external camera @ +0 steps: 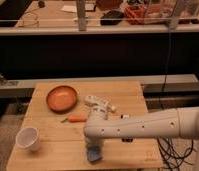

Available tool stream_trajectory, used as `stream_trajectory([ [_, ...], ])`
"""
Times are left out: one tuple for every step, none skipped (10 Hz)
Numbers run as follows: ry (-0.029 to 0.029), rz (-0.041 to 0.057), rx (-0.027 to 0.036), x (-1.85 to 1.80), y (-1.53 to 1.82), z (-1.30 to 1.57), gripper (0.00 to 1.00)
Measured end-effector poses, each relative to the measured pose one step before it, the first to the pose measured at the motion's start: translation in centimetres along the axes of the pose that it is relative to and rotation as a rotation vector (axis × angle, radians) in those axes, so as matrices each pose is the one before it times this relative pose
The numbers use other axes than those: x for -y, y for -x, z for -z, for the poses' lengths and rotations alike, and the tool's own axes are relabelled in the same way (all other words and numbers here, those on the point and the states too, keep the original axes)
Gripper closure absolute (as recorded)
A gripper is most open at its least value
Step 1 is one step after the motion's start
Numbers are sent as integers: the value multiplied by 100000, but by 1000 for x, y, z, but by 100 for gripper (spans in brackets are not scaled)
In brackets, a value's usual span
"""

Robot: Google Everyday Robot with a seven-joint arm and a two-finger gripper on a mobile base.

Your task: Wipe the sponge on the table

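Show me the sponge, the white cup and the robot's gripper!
sponge (96, 156): camera view, its blue front face.
white cup (28, 138): camera view, its inside.
gripper (93, 147): camera view, its tip, at the sponge near the table's (124, 93) front edge.

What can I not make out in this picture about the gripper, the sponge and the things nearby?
- The gripper, low at the front edge of the table, camera view: the white wrist covers how it meets the sponge.
- The sponge, camera view: only a blue part shows under the gripper.
- The upper bench items, camera view: too blurred to name.
- The arm, camera view: cut off by the right edge.
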Motion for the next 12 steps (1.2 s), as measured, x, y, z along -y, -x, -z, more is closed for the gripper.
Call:
stream_trajectory([
  [-353,2680,463,904,319,-112,100],
  [-303,3795,1091,1338,519,-299,100],
  [-481,3083,886,1290,224,-447,100],
  [-838,2802,761,1205,3,-476,100],
  [-830,2609,1042,774,-138,-543,100],
  [-461,1137,387,364,-227,-245,100],
  [-439,1030,385,340,-196,-226,100],
  [-814,1200,-56,534,-557,-96,100],
  [-287,467,-358,193,-341,37,100],
  [-290,513,-1061,178,-651,167,100],
  [-467,256,-491,285,-711,138,100],
  [-218,356,-137,291,-525,10,100],
])
